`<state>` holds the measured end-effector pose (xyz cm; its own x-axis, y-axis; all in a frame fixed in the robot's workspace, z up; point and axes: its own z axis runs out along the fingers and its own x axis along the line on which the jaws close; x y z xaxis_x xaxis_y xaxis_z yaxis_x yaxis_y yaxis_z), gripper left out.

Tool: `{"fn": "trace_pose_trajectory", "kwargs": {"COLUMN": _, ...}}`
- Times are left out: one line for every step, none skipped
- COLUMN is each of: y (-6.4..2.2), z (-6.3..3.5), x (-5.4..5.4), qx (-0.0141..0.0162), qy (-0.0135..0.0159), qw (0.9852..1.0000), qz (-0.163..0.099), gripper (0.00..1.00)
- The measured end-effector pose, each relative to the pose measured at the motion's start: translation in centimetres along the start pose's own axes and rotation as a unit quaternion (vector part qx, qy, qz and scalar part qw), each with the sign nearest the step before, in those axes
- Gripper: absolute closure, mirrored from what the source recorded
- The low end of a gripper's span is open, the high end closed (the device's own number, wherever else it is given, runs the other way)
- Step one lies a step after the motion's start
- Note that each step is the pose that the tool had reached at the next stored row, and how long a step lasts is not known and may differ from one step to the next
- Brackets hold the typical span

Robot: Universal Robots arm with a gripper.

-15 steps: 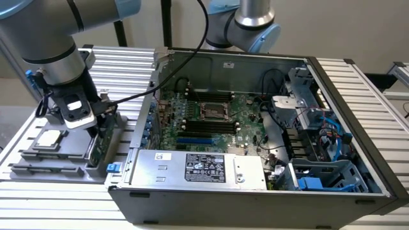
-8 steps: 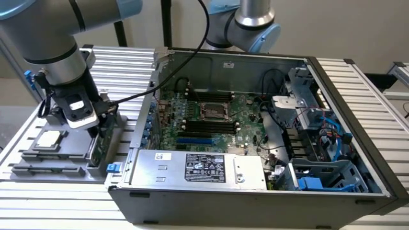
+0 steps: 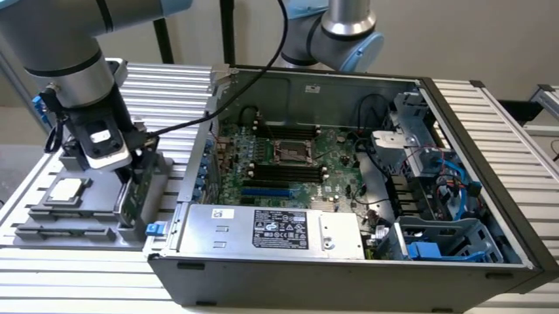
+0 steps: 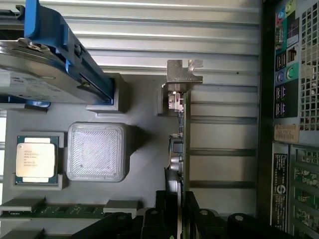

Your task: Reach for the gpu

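Hand [image 3: 140,173] of a Universal Robots arm poised low over the gpu [image 3: 131,196], which stands on its long edge in a slot of the grey holder tray [image 3: 52,229] on the slatted bench [image 3: 88,281], just beside the open computer case [image 3: 349,196]. In the wrist view the hand [image 4: 178,214] has one dark finger on each side of the thin green card [image 4: 182,139], at the end away from its silver bracket [image 4: 183,74]. Whether the pads touch the card cannot be told.

The reach looks complete or nearly so. Handling the card well seems a matter of alignment: the card is seen edge-on, so the fingers should stay parallel to its faces, lest they tip the card in its slot. Small components line one face of the card. The case wall [image 4: 289,124] runs close along one side, leaving little room for the outer finger.

Elsewhere in the tray lie a square processor chip [image 4: 35,159] in its own recess, a hard drive [image 4: 45,74] with blue rails, and a pale square block [image 4: 97,152], all apart from the card.
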<state>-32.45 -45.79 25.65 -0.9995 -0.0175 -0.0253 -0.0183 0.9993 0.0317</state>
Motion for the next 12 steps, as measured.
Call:
{"fn": "trace_pose_trajectory", "kwargs": {"y": 0.0, "z": -0.33, "x": 0.0, "qx": 0.0001, "qy": 0.0006, "qw": 1.0, "qz": 0.0, "gripper": 0.74}}
{"fn": "trace_pose_trajectory", "kwargs": {"y": -0.01, "z": -0.7, "x": 0.0, "qx": 0.0, "qy": 0.0011, "qw": 1.0, "qz": 0.0, "gripper": 0.74}}
{"fn": "trace_pose_trajectory", "kwargs": {"y": -0.01, "z": -1.04, "x": 0.0, "qx": 0.0, "qy": 0.0014, "qw": 1.0, "qz": 0.0, "gripper": 0.74}}
{"fn": "trace_pose_trajectory", "kwargs": {"y": -0.01, "z": -1.44, "x": 0.0, "qx": 0.0, "qy": 0.0019, "qw": 1.0, "qz": 0.0, "gripper": 0.74}}
{"fn": "trace_pose_trajectory", "kwargs": {"y": -0.01, "z": -1.83, "x": 0.0, "qx": 0.0, "qy": 0.0022, "qw": 1.0, "qz": 0.0, "gripper": 0.74}}
{"fn": "trace_pose_trajectory", "kwargs": {"y": -0.01, "z": -2.3, "x": -0.1, "qx": 0.0, "qy": 0.0025, "qw": 1.0, "qz": 0.0, "gripper": 0.74}}
{"fn": "trace_pose_trajectory", "kwargs": {"y": -0.02, "z": -2.75, "x": -0.1, "qx": 0.0, "qy": 0.0028, "qw": 1.0, "qz": 0.0, "gripper": 0.74}}
{"fn": "trace_pose_trajectory", "kwargs": {"y": -0.04, "z": -3.2, "x": -0.1, "qx": 0.0, "qy": 0.003, "qw": 1.0, "qz": 0.0, "gripper": 0.74}}
{"fn": "trace_pose_trajectory", "kwargs": {"y": -0.05, "z": -3.64, "x": -0.1, "qx": -0.0001, "qy": 0.0031, "qw": 1.0, "qz": 0.0, "gripper": 0.74}}
{"fn": "trace_pose_trajectory", "kwargs": {"y": -0.06, "z": -4.08, "x": -0.1, "qx": -0.0001, "qy": 0.0033, "qw": 1.0, "qz": 0.0, "gripper": 0.74}}
{"fn": "trace_pose_trajectory", "kwargs": {"y": -0.09, "z": -4.54, "x": -0.2, "qx": -0.0001, "qy": 0.0036, "qw": 1.0, "qz": 0.0, "gripper": 0.74}}
{"fn": "trace_pose_trajectory", "kwargs": {"y": -0.13, "z": -4.99, "x": -0.3, "qx": -0.0001, "qy": 0.0039, "qw": 1.0, "qz": 0.0, "gripper": 0.74}}
